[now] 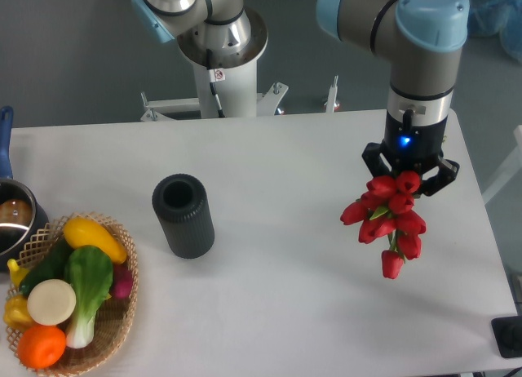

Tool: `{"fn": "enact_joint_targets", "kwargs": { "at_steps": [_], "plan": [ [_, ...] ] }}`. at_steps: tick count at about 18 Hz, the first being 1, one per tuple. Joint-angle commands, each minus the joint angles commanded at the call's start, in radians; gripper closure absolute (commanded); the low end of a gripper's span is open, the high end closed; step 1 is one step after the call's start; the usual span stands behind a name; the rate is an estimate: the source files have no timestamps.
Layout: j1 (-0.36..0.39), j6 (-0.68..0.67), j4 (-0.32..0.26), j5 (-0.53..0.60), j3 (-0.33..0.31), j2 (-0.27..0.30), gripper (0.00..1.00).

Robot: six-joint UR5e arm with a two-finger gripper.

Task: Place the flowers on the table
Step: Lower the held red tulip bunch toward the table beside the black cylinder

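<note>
My pincer (410, 175) grips the flowers (388, 217) above the white counter (310, 303), right side; black cylinder (183, 215) stands centre-left, wicker basket (121, 312) near-left, grey floor beyond.

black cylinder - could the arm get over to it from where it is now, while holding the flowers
Probably yes. The gripper holds the flowers over the table's right side, and only bare tabletop lies between it and the black cylinder. The basket sits further left.

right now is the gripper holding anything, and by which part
The gripper holds the flowers, gripped at the top of the bunch among the red buds; the exact contact point is hidden.
</note>
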Motion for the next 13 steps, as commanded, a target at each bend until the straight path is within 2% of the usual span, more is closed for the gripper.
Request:
{"fn": "enact_joint_targets", "kwargs": {
  "at_steps": [3, 6, 10, 13],
  "plan": [
    [-0.002, -0.002, 0.002, 0.002, -0.023, -0.003, 0.92],
    [-0.021, -0.003, 0.0, 0.018, -0.028, -0.029, 0.9],
    [-0.054, -0.014, 0.006, 0.049, -0.069, -0.052, 0.91],
    [-0.061, -0.015, 0.047, 0.051, -0.072, -0.1, 0.91]
  ]
}}
